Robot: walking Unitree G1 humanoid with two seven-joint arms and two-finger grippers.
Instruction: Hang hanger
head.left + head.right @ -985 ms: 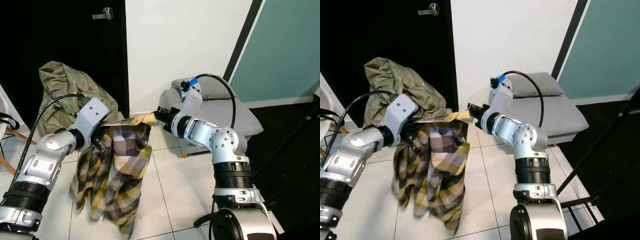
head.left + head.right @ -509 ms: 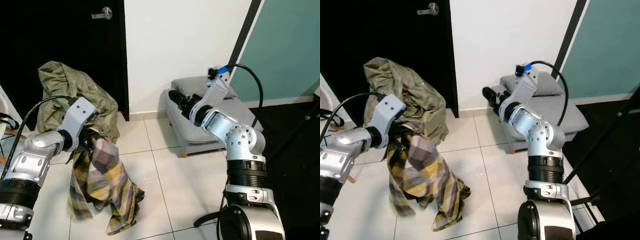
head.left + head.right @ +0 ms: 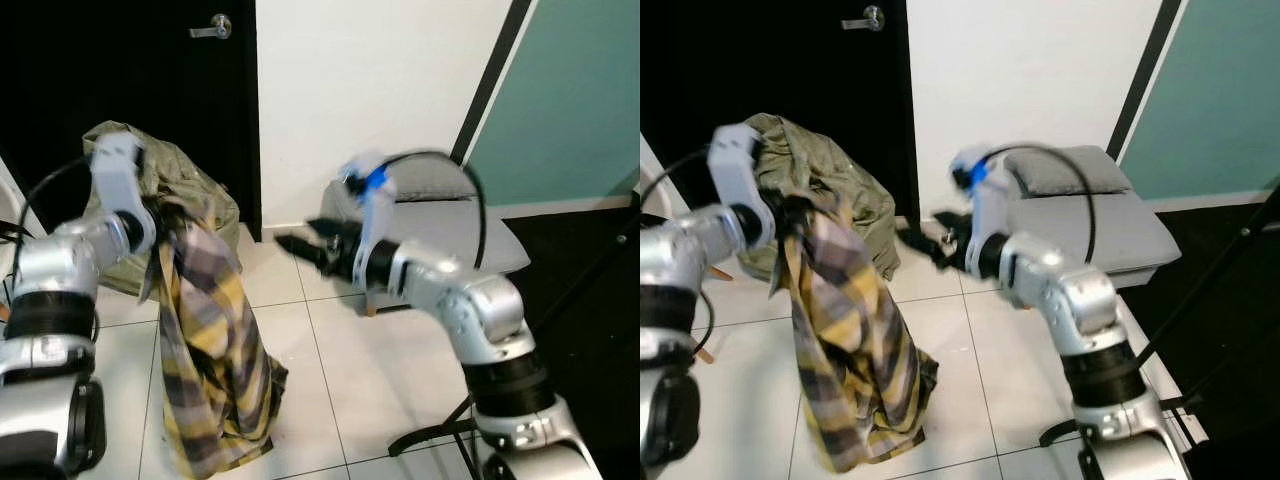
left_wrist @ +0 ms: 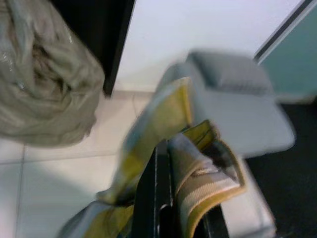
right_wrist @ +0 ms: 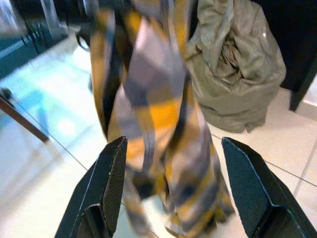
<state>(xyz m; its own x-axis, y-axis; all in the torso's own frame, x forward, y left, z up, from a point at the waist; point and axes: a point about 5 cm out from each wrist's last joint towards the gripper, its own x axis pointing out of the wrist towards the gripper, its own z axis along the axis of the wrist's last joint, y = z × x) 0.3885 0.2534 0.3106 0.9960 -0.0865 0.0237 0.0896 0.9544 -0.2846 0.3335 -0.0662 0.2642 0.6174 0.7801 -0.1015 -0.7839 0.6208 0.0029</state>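
Beside left end effector point(image 3: 165, 222), shirt point(image 3: 210, 350) higher

My head views are evenly and fairly brightly lit; the white wall point(image 3: 360, 90) at twelve o'clock shows no glare. At ten o'clock the black door point(image 3: 120, 70) swallows all detail apart from a glint on its handle point(image 3: 212, 30). Motion blur smears my right arm point(image 3: 430, 290), its cable, and my left arm point(image 3: 90, 240). In my wrist views the plaid shirt point(image 5: 158, 114) is streaked soft, the grey seat point(image 4: 237, 104) is blurred, and the floor tiles point(image 5: 44, 129) wash out pale.
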